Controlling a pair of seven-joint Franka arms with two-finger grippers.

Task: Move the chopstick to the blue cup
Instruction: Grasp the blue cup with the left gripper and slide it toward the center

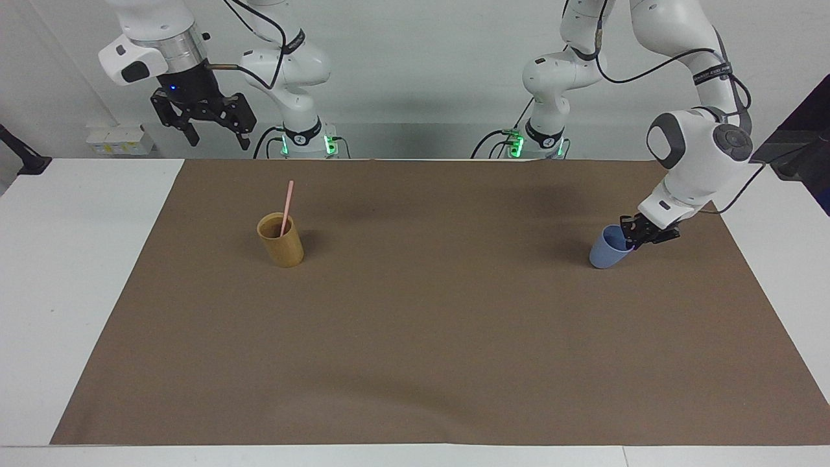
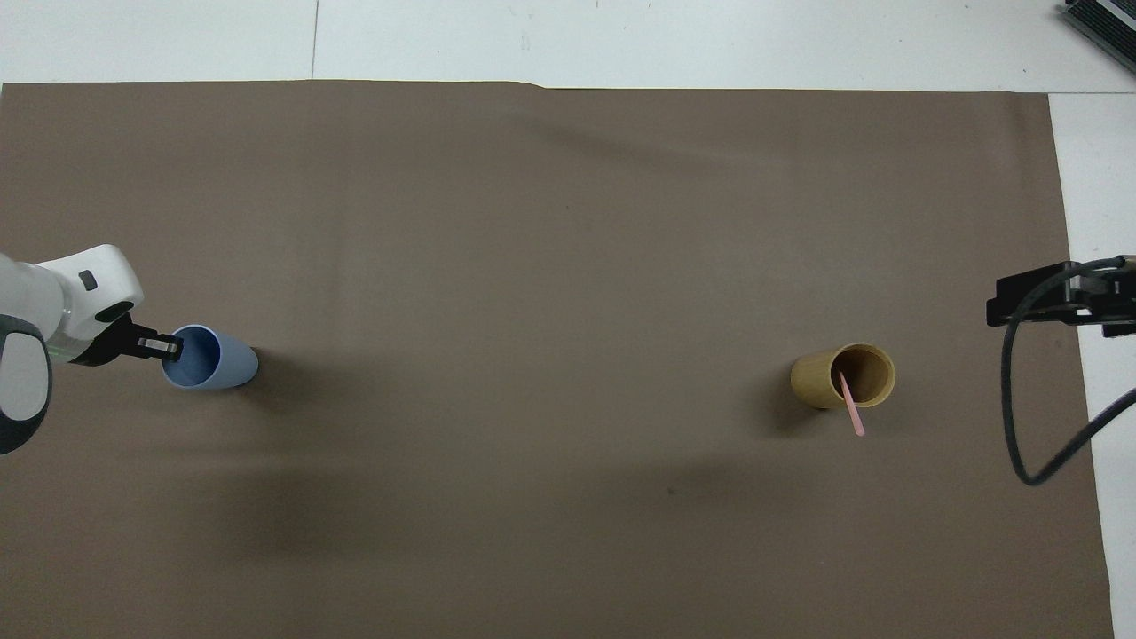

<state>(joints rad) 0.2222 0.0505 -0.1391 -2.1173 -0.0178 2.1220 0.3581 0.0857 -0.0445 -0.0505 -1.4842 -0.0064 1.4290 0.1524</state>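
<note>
Blue cup (image 1: 607, 250): light blue, plain, no pattern.
Chopstick (image 1: 286, 207): pale pink, plain.
Bamboo cup (image 1: 281, 240): tan-yellow outside, darker brown inside.
Table cover (image 1: 415, 337): flat brown, unpatterned.
Table (image 1: 71, 272): white.
Left hand (image 1: 632, 239): black, on a white arm.
Right hand (image 1: 217, 133): black, with a silver collar above.

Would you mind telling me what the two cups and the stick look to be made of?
The blue cup looks like smooth matte plastic: even light-blue colour, thin rim, no grain. The tan cup looks like bamboo or wood, or a plastic imitation: yellow-brown wall, darker inside, dull finish. The pink chopstick standing in it is probably plastic or painted wood: uniform pale pink, thin and straight; the look leaves that open.
</note>
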